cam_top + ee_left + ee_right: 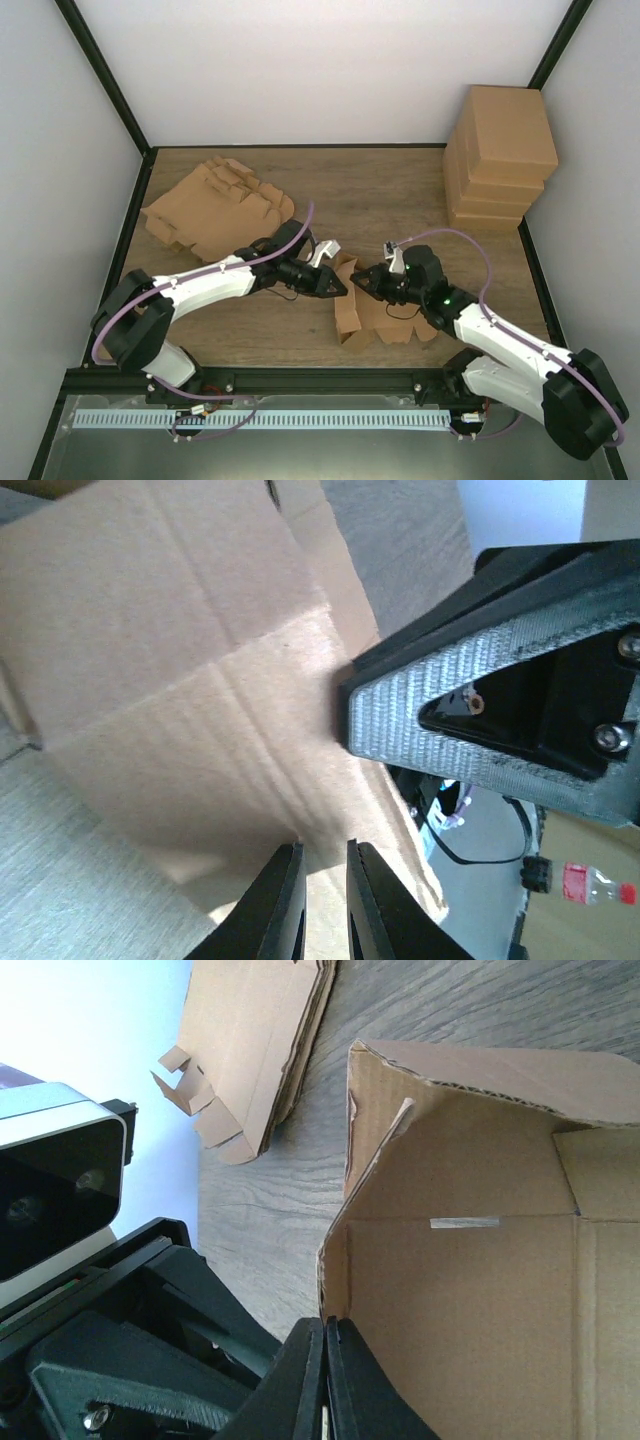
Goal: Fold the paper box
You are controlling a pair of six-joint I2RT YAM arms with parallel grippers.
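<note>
The paper box [385, 322] is seen half unfolded at the near edge of the table [380, 195]. Its raised left wall is met by the left gripper [338, 284], whose fingers are nearly together; whether cardboard is pinched cannot be told. The right gripper [358, 280] is fully closed at that wall's edge. Behind the box, flat sheets [215, 205] are piled to the left and folded boxes [500, 155] to the right.

So the brown cardboard box blank [378, 318] [180, 700] [470, 1260] is only half folded. It's lying mostly flat and open on the wooden counter [400, 200], front and middle. The left wall is stood up, creases show inside, and tabbed flaps run along the near side.
</note>
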